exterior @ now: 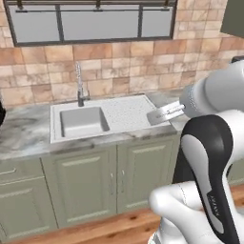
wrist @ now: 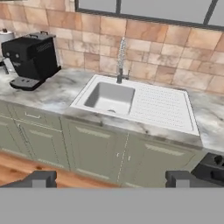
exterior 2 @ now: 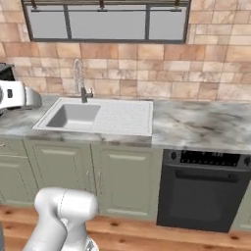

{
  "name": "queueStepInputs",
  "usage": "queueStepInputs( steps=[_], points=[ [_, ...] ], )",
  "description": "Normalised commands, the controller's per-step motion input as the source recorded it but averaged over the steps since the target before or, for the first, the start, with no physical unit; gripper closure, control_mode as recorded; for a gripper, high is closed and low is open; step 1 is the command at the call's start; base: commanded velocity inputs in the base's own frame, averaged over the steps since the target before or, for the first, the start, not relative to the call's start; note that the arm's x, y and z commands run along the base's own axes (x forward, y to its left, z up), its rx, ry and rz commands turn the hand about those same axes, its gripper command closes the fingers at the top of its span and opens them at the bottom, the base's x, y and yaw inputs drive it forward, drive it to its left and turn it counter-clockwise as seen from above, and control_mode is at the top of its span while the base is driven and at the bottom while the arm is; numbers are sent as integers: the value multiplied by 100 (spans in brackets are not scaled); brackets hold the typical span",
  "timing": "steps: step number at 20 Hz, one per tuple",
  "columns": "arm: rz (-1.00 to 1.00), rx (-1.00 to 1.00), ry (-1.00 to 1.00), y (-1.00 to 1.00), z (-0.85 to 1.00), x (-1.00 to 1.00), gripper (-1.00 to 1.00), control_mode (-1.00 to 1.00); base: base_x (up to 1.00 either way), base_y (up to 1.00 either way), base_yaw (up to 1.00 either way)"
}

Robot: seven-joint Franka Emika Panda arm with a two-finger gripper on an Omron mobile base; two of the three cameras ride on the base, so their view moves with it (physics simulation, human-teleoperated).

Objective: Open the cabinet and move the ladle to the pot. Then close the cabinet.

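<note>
In the left base view the white sink (exterior: pixel 106 119) sits in the marble counter (exterior: pixel 24 131), its basin on the left and the ribbed drainboard on the right. The faucet (exterior: pixel 80 88) rises just behind the basin, against the tan tile wall, below the window (exterior: pixel 93 21). A dark green corner of the cabinet (exterior: pixel 233 16) shows far up and to the right of the sink. Green base cabinets (exterior: pixel 86 183) stand under the sink.

In the right base view the black oven (exterior 2: pixel 201 191) is set below the counter, to the right of the sink (exterior 2: pixel 98 116).

In the hand view the gripper (wrist: pixel 109 179) hangs in the air in front of the sink (wrist: pixel 138 103) — fingers spread wide, nothing between them. A black coffee machine (wrist: pixel 30 57) stands on the counter to the left of the sink. The ladle cannot be made out.
</note>
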Motion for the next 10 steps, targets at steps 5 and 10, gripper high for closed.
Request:
queueStepInputs(
  steps=[5, 10],
  points=[
    [0, 0, 0, 0, 0, 0, -100, 100, 27, -100, -17],
    [0, 0, 0, 0, 0, 0, -100, 100, 27, -100, -6]
  ],
)
